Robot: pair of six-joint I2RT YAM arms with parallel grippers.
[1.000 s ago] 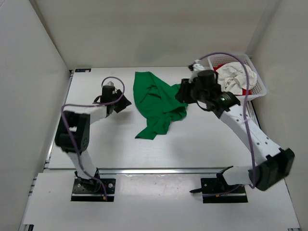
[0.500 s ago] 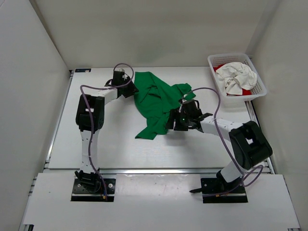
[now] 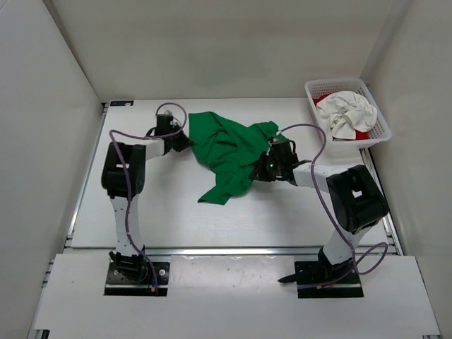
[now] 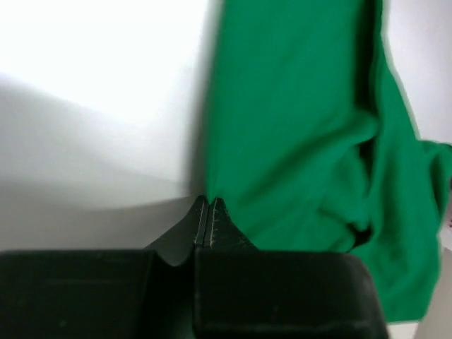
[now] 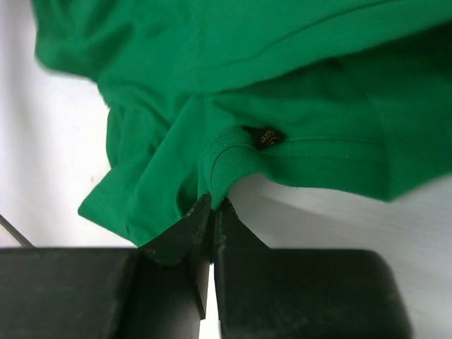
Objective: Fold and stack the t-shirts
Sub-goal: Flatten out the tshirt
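The green t-shirt [image 3: 226, 148] lies crumpled on the middle of the table. At its left edge, my left gripper [image 3: 185, 141] is shut; in the left wrist view the green cloth [image 4: 296, 127] runs right down into the closed tips [image 4: 207, 200]. On the shirt's right side my right gripper [image 3: 258, 171] is shut on the ribbed collar [image 5: 226, 166], with its tips [image 5: 214, 201] pinching the fold just below the neck label. The off-white t-shirt [image 3: 346, 113] is bunched in the basket, and the red t-shirt [image 3: 361, 134] peeks out beneath it.
The white mesh basket [image 3: 335, 83] stands at the table's far right corner, against the right wall. White walls close in the table on the left, back and right. Purple cables loop above both arms.
Both grippers have gone from open to shut at the green shirt. The right one came down to the collar, the left one slid slightly back along the left edge, and the cloth has bunched a little.
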